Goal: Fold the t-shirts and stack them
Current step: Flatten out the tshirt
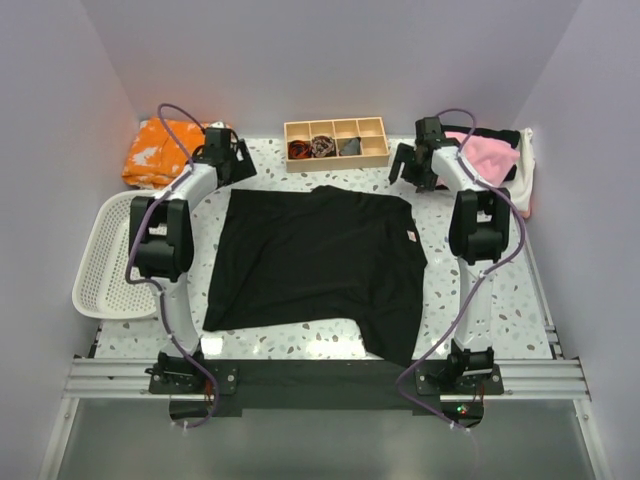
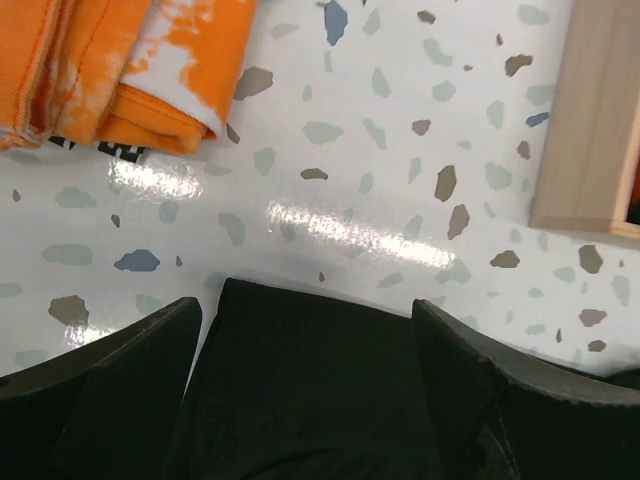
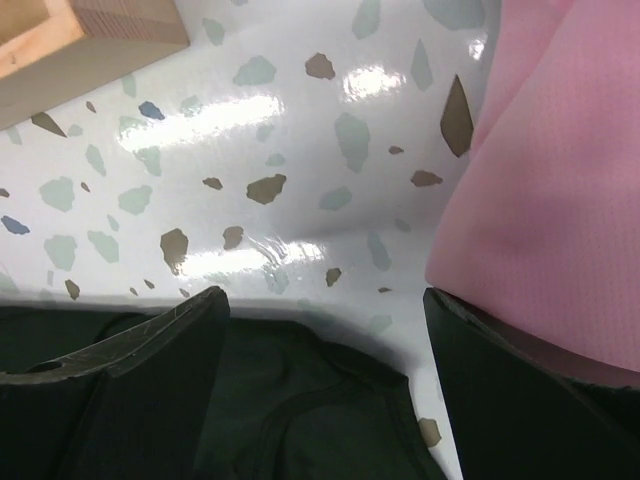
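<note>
A large plain black cloth t-shirt [image 1: 315, 265] lies spread flat on the middle of the speckled white terrazzo worktop [image 1: 520, 310]. Its near-right part reaches closest to the near edge. A small white label [image 1: 409, 236] shows on its right side. Along the left edge sits a white perforated plastic basket [image 1: 105, 255], just beside the left arm.

Farther back, both arms reach over the shirt's far edge. The left gripper [image 1: 228, 155] hangs over the shirt's far-left corner. Its wrist view shows the two dark fingers [image 2: 130, 390] spread wide, with black cloth between them on the worktop and not pinched. The right gripper [image 1: 415, 165] hangs over the shirt's far-right corner. Its fingers [image 3: 150, 370] are likewise wide apart, with a seamed fold of the black shirt between them, and nothing is held.

In the far-left corner lies a folded orange cloth with a white pattern [image 1: 160, 150], near the left gripper. At the middle of the far edge stands a shallow pale wooden tray with eight compartments [image 1: 335, 142], three of them holding small dark fabric rolls [image 1: 322, 146]. In the far-right corner a soft pink t-shirt [image 1: 490, 155] lies on a black t-shirt [image 1: 500, 133], just beside the right gripper. A white t-shirt [image 1: 524, 175] lies along the right edge next to them.
</note>
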Available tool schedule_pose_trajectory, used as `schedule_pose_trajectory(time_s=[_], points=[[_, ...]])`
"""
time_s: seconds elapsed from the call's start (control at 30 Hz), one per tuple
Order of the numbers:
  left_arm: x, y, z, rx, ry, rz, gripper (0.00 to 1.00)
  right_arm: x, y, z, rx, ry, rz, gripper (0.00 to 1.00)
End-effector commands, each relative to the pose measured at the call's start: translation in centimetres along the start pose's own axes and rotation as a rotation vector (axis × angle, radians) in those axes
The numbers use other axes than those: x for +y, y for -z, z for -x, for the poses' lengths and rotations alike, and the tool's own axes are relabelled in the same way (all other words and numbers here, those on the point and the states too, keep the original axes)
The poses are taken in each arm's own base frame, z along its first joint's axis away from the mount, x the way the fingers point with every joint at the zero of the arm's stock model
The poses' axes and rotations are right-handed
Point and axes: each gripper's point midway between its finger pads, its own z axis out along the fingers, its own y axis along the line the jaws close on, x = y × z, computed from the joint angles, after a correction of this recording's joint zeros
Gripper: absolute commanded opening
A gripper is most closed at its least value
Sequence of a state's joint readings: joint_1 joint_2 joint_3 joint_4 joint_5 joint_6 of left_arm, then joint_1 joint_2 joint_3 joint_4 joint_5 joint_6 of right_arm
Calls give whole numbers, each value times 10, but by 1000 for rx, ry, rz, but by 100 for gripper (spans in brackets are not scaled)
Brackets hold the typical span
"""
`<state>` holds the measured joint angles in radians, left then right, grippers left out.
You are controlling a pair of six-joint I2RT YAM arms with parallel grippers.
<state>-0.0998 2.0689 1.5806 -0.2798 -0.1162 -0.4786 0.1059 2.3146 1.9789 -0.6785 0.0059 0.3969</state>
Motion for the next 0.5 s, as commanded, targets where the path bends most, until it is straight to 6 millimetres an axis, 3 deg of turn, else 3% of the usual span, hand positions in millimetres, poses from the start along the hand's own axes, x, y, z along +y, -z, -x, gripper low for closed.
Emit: schedule_pose_trajectory(time_s=[0.0, 0.37, 0.47], points=[[2, -10, -2, 22, -22, 7, 91, 23, 9, 12, 7, 52, 116, 83], [29, -10, -53, 153, -33, 81, 90, 39, 3, -27, 159, 66, 254, 77], [34, -14, -65, 192, -39, 96, 89, 41, -3, -37, 220, 77, 273, 71]])
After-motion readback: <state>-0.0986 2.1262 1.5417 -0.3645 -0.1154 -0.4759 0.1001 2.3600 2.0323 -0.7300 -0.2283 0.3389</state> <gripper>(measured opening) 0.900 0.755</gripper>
